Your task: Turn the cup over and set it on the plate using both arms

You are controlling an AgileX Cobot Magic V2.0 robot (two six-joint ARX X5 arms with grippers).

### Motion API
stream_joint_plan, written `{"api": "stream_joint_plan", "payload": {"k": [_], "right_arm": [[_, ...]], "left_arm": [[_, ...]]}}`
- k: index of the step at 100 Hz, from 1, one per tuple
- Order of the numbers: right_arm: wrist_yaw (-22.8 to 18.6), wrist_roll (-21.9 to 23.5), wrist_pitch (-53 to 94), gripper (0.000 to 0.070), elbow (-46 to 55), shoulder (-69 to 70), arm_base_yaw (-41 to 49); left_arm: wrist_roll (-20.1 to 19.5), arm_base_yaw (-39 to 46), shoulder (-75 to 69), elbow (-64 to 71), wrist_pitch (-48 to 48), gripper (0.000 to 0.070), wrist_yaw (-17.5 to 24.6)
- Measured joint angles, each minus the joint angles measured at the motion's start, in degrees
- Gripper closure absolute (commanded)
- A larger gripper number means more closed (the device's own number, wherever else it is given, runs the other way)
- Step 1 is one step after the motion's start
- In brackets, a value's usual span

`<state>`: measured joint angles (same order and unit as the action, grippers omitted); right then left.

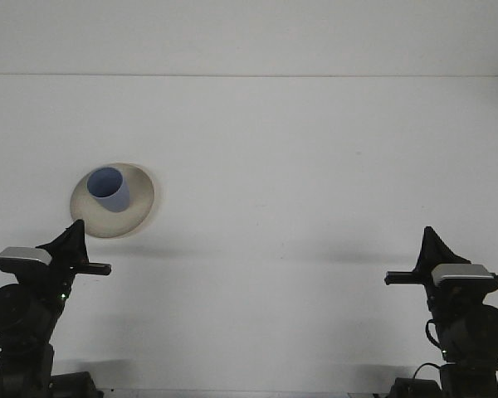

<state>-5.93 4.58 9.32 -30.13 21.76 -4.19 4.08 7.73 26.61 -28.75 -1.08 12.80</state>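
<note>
Black plastic and metal is what sits closest to the camera here: the two arms are parked low at the bottom corners, each folded back over its own base. The left claw (73, 239) shows as a dark pointed fin with a thin rod poking out sideways. From this angle I honestly can't tell if its fingers are apart or pressed together, they overlap into one shape. Same story with the right claw (432, 245), one dark wedge and a little side bar, so no call on that either. Neither one has anything in it as far as I can see.

Further out on the plain white counter (315, 166) is the round beige shallow plate (137, 207), sitting just beyond the left claw but not touching it. The small pale blue cup (109, 188) stands on that plate, toward its left side, mouth up, and you can look right into it.

My read: the cup is where the task wants it, opening upward, and both arms are tucked out of the way so nothing bumps the plate. Looks like the job is basically finished, with the arms in a rest pose well clear of the cup.
</note>
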Motion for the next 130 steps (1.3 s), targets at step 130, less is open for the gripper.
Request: {"api": "stream_joint_plan", "payload": {"k": [130], "right_arm": [[0.02, 0.0, 0.0, 0.07, 0.0, 0.0, 0.0]], "left_arm": [[-3.43, -8.22, -26.36, 26.8, -3.32, 0.0686, -16.59]]}}
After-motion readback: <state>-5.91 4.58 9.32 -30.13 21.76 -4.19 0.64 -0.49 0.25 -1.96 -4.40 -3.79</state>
